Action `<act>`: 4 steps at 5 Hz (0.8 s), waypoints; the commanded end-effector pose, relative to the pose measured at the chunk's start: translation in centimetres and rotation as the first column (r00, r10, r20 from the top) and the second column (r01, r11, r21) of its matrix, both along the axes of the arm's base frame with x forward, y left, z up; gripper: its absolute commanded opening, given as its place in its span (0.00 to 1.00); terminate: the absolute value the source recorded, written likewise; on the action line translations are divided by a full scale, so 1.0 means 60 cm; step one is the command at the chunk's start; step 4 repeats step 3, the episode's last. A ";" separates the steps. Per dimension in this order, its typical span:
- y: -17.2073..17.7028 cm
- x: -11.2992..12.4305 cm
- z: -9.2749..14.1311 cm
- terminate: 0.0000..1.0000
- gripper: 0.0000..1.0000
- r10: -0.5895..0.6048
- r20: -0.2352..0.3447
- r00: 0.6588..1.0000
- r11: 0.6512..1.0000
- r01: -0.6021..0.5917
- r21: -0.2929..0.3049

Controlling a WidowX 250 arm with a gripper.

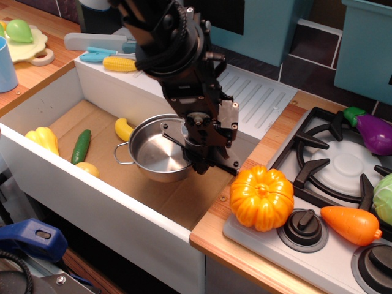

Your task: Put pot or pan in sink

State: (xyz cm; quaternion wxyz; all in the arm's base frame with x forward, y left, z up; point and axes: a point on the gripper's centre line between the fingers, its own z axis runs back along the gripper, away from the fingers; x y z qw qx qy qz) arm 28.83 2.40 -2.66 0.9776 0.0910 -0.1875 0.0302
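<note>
The shiny steel pot (153,150) hangs low inside the white sink (92,199), close to its brown floor near the right wall. One wire loop handle points left. My black gripper (197,150) is shut on the pot's right rim and comes down from above. I cannot tell whether the pot touches the floor. The arm hides the faucet.
In the sink lie a yellow banana (122,128), a green cucumber (81,146) and a yellow pepper (43,139). An orange pumpkin (262,197) sits on the counter right of the sink. The ribbed drainboard (260,98) is behind. The stove (343,165) holds a carrot and an eggplant.
</note>
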 end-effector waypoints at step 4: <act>0.013 -0.016 -0.013 1.00 1.00 -0.047 -0.032 0.998 0.999 0.047 0.004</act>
